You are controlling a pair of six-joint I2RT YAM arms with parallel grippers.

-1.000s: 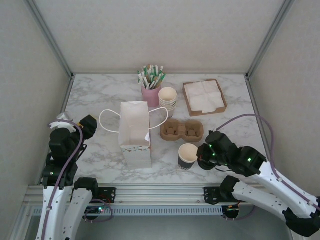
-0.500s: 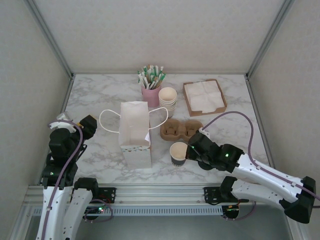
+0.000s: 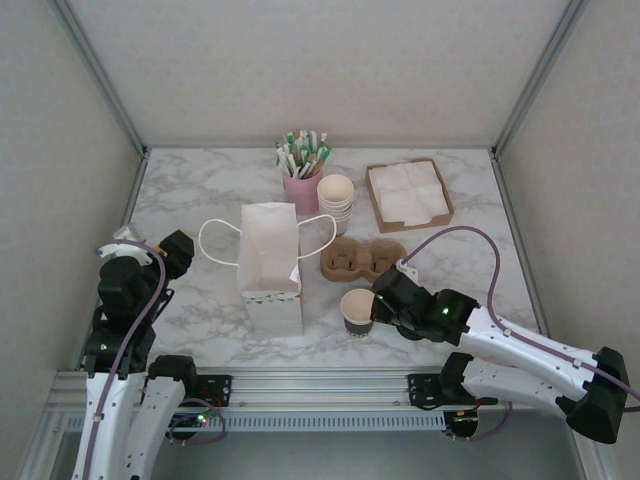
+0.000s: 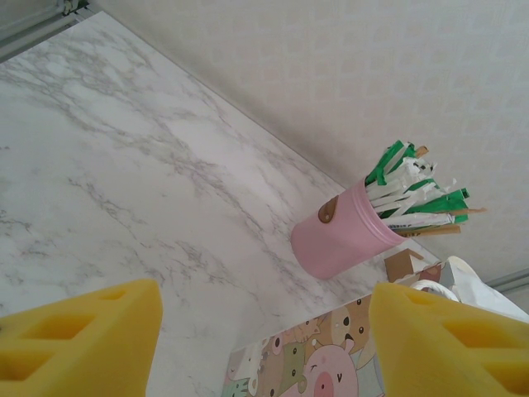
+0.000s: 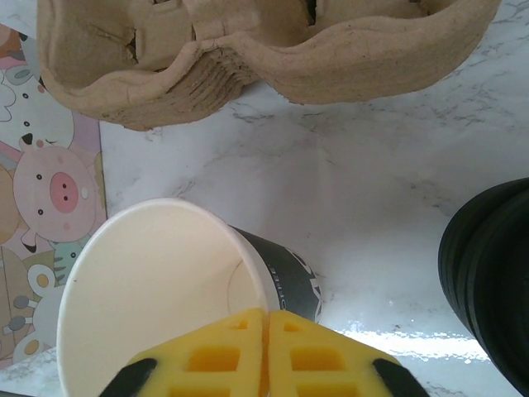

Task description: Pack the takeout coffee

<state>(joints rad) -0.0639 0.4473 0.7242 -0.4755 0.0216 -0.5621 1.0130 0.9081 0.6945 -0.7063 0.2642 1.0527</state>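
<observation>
Near front edge of marble table (image 3: 200, 190), just before brown pulp cup carrier (image 3: 365, 262): pale lidless paper cup with dark sleeve (image 3: 357, 310), upright, wall pinched between shut fingers of right gripper (image 5: 266, 318). Left gripper (image 4: 264, 322) spread wide, empty. Likely light, thin-walled, easily crushed; safer gripped gently around sleeve.

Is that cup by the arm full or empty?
Empty: the right wrist view looks straight into the lidless cup and shows bare pale paper down to its bottom.
</observation>
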